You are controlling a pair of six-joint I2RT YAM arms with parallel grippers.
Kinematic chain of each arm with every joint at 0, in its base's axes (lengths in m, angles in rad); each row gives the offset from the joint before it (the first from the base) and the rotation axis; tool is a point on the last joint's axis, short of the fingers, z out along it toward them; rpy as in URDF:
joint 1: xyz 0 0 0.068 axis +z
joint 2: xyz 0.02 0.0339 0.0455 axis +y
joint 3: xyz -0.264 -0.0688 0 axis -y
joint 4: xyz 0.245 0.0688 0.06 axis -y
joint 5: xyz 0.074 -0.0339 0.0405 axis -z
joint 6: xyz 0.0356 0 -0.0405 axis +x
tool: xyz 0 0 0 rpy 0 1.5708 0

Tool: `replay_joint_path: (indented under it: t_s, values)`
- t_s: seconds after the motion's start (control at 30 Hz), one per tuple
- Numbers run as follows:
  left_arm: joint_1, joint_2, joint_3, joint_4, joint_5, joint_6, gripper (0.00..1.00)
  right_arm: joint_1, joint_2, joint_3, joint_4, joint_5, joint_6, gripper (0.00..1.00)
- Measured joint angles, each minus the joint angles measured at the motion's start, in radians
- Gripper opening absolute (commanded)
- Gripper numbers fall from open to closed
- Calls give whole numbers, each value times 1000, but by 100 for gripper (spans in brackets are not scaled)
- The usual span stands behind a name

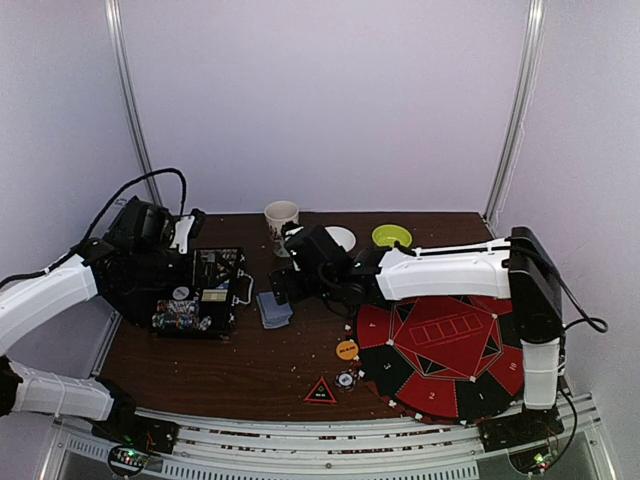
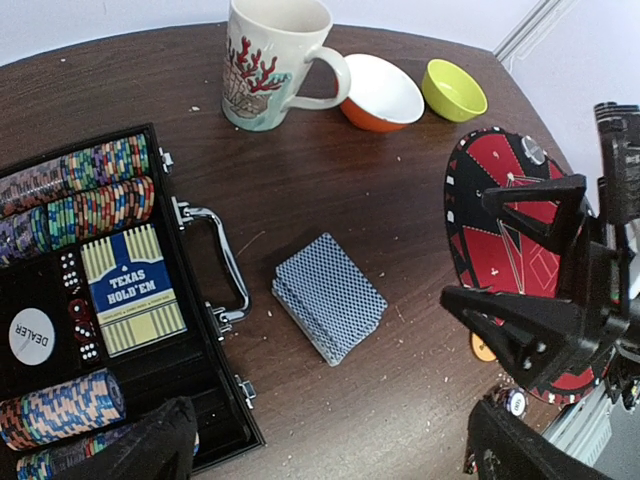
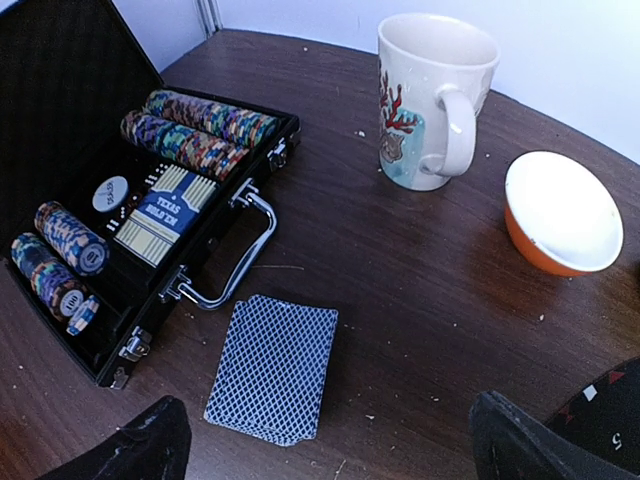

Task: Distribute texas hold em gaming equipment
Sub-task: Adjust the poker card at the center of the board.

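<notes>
Noted at the near edge a black triangular marker (image 1: 320,391) edged red, flat on the table (image 1: 250,360). Noted a black-and-white disc (image 1: 345,380) just beside it and an orange disc (image 1: 347,350) beyond, by the rim of the red-and-black felt mat (image 1: 440,355). Found mid-table a slightly fanned stack of blue-backed playing cards (image 3: 272,367), just beside the handle of the open black case (image 2: 200,370). Observed inside rows of poker chips (image 2: 95,195), a boxed Texas Hold'em deck (image 2: 130,290) and a dealer button (image 2: 30,335). Recorded right gripper (image 3: 325,410) above the cards, jaws spread wide, holding nothing. Recorded left gripper (image 2: 330,425) likewise wide and empty. Logged farthest back a coral-print mug (image 2: 270,65), a white bowl (image 2: 385,92) and a green bowl (image 2: 452,88).
</notes>
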Motion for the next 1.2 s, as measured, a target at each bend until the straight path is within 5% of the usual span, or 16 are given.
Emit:
replay_joint_path:
  t_s: [0.43,1.2]
  values:
    - [3,-10,-20,-4,-10,48,98,36,278,294,-160,3,-8,100]
    - [4,-24,-99,37,-3,54,97,43,414,505,-294,-65,-53,100]
